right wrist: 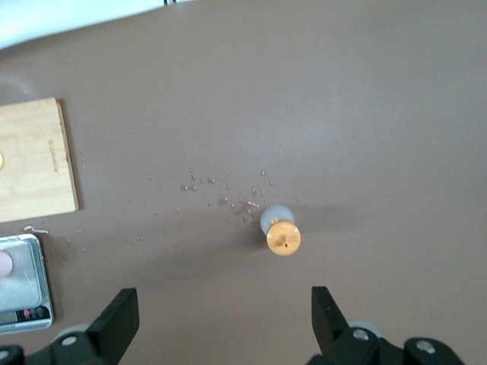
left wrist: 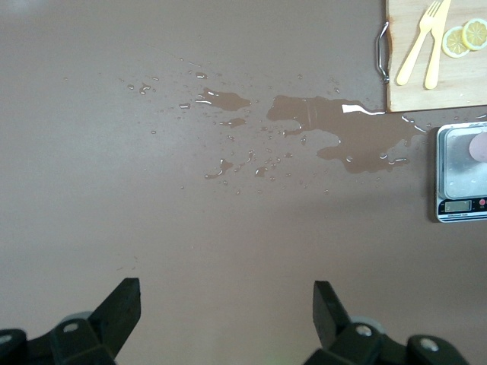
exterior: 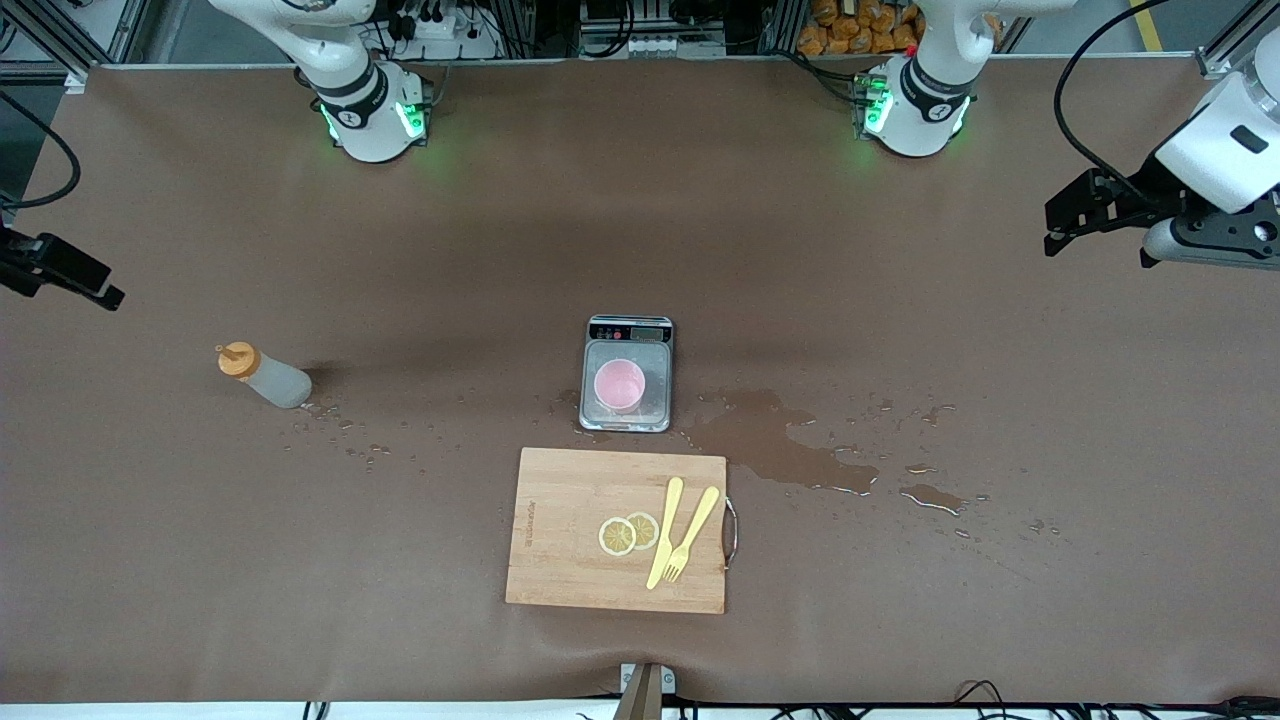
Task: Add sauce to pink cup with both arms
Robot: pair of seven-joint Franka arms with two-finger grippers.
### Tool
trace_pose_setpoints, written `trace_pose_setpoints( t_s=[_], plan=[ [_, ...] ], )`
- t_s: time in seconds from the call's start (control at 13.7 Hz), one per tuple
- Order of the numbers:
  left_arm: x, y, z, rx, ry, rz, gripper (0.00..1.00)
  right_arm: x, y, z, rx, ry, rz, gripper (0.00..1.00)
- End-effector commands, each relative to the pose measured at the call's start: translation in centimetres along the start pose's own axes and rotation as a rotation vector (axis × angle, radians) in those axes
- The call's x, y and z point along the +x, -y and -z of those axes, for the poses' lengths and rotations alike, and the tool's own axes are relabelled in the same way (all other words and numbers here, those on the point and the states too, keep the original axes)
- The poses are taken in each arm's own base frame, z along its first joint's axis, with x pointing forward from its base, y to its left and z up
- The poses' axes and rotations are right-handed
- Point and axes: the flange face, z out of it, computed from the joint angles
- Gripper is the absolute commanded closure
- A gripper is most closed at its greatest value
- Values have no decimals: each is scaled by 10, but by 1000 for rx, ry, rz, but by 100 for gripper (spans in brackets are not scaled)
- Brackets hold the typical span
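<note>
The sauce bottle point(exterior: 265, 377), translucent grey-white with an orange cap, stands upright on the brown table toward the right arm's end. The right wrist view shows the sauce bottle point(right wrist: 280, 232) from above, a little ahead of my open, empty right gripper point(right wrist: 224, 312). In the front view the right gripper point(exterior: 100, 285) hangs high over the table at that end. The pink cup point(exterior: 620, 385) sits on the steel plate of a small scale point(exterior: 627, 340) mid-table. My left gripper point(exterior: 1050, 230) hovers over the left arm's end, open and empty point(left wrist: 226, 304), well away from the cup point(left wrist: 479, 146).
A wooden cutting board point(exterior: 560, 560) with two lemon slices point(exterior: 628, 533) and a yellow fork and knife point(exterior: 685, 535) lies nearer the front camera than the scale. A puddle point(exterior: 780, 450) spreads beside the scale toward the left arm's end. Droplets point(exterior: 340, 430) dot the table near the bottle.
</note>
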Motion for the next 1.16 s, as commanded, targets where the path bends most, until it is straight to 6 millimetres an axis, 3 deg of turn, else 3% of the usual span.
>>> trace_pose_setpoints(
  t_s=[0.0, 0.44, 1.09],
  plan=[
    [-2, -1, 7, 31, -15, -20, 0, -4, 0, 9, -16, -22, 16, 0],
    [3, 1, 4, 28, -24, -16, 0, -6, 8, 2, -17, 0, 28, 0],
    [8, 5, 0, 17, -44, -9, 0, -5, -1, 0, -19, 4, 8, 0]
  ],
)
